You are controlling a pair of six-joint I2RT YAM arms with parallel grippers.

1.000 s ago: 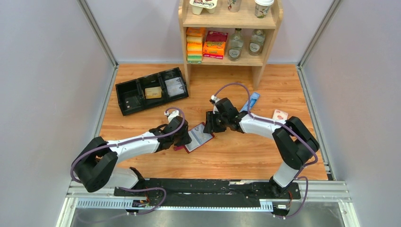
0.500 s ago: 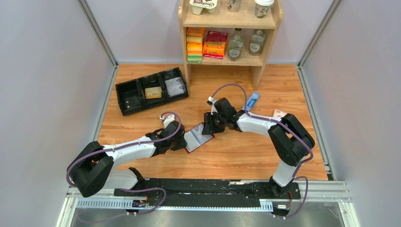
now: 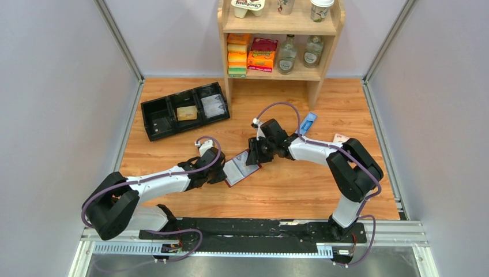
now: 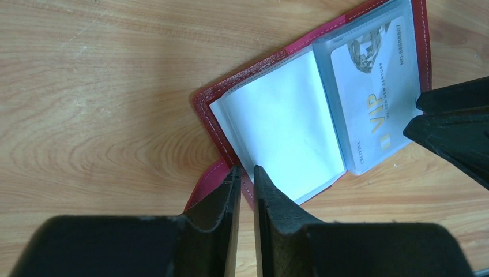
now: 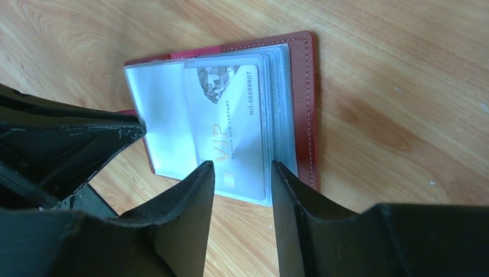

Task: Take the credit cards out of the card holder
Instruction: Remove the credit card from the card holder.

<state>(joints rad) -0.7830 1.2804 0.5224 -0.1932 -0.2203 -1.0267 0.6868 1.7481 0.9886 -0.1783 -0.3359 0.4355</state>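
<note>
card holder (image 4: pixel 277 130) lay open, credit card (image 4: pixel 375 104) sleeved, right gripper (image 5: pixel 242 168) apart over it, left gripper (image 4: pixel 243 173) nearly together at holder's edge, grip unclear

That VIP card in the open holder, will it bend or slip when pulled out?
The VIP card looks thin and flat, so probably light. Its clear sleeves look glossy, so it likely slides freely. The card holder lies unfolded on the table and may drag along.

Wood-grain table (image 3: pixel 288 196) boxed in by plain pale grey walls (image 3: pixel 52 115)
A small wooden shelf (image 3: pixel 277 29) stands top centre, under soft, even light.
</note>
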